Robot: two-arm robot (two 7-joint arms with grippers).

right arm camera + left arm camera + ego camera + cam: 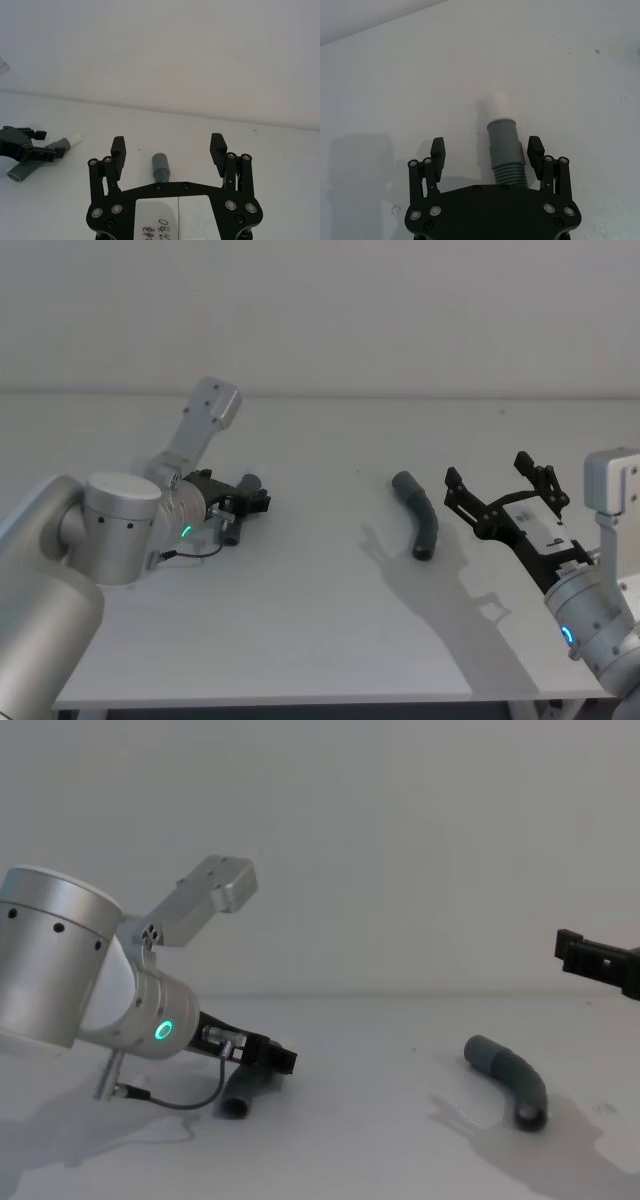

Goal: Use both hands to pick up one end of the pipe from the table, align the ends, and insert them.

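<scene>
Head view, going left to right: the left gripper [252, 498] is down low near the table's [320, 640] left edge, claw released and spread wide around the left pipe piece [505, 145], which lies on the table. From the left wrist view that piece sits between the fingers [438, 150], closer to one of them, though I can't tell if it actually touches, and its whitish tip [501, 105] pokes out past them. Right of the table's middle the other pipe piece [425, 520] lies bent, on its own, nothing touching it. Just beside it toward the right edge, the right gripper [486, 468] hovers above the table, claw also released, spread wide and apart from the piece
</scene>
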